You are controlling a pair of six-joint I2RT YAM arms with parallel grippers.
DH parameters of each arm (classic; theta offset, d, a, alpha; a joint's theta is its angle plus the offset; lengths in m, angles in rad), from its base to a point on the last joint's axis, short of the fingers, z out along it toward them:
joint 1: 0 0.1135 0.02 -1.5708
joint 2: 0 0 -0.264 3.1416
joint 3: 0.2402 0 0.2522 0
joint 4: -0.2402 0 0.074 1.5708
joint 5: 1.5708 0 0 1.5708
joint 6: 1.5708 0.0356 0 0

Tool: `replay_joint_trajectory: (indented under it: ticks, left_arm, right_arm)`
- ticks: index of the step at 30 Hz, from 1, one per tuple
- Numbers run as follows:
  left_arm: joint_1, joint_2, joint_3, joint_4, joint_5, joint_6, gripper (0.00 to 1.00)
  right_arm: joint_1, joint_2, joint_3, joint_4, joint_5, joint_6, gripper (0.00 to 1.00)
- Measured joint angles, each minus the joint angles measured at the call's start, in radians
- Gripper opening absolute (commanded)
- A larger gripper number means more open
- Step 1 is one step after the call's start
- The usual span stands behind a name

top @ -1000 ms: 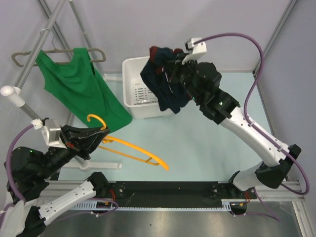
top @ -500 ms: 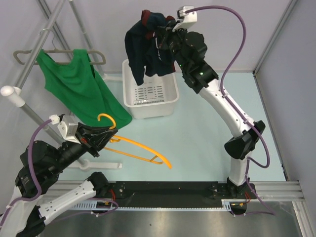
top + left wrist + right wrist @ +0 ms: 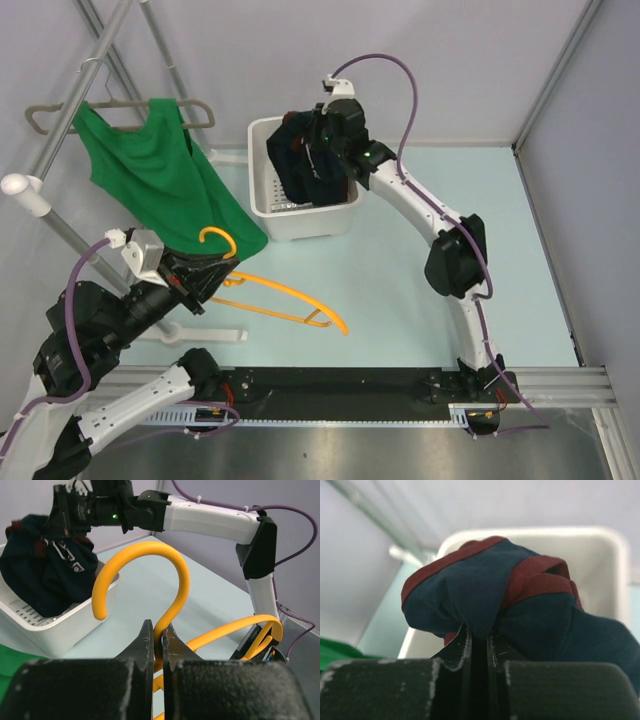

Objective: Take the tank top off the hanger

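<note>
The bright green tank top (image 3: 165, 185) hangs from the grey-beige hanger (image 3: 62, 108) on the rack at the far left, its hem above the table. My left gripper (image 3: 205, 268) (image 3: 160, 635) is shut on the neck of an orange hanger (image 3: 285, 300) (image 3: 150, 575), just below the tank top's hem. My right gripper (image 3: 318, 150) (image 3: 479, 635) is shut on a dark navy garment with red stripes (image 3: 305, 170) (image 3: 490, 595), which is bunched inside the white basket (image 3: 262, 135) (image 3: 600, 565).
A metal rack with slanted poles (image 3: 110, 60) and a white-capped post (image 3: 25, 195) stands at the left. The white basket sits at the table's back middle. A black rail (image 3: 350, 385) runs along the near edge. Grey walls enclose the table.
My right arm swung left and down, bringing the navy garment from above the basket into it. My left gripper shifted slightly with the orange hanger.
</note>
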Motion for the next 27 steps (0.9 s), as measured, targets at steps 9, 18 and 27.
replay_joint_trajectory:
  ticks: [9, 18, 27]
  left_arm:
    - [0.000, 0.023, -0.007, -0.001, -0.018, -0.004, 0.00]
    - [0.000, 0.106, -0.010, -0.004, -0.046, -0.011, 0.00]
    - [0.000, 0.152, -0.013, -0.016, -0.081, -0.025, 0.00]
  right_arm:
    - [0.000, 0.127, 0.214, -0.334, -0.128, 0.080, 0.95]
    - [-0.059, -0.250, -0.090, -0.511, -0.239, -0.014, 1.00]
    - [-0.053, -0.851, -0.557, -0.515, -0.464, -0.052, 1.00]
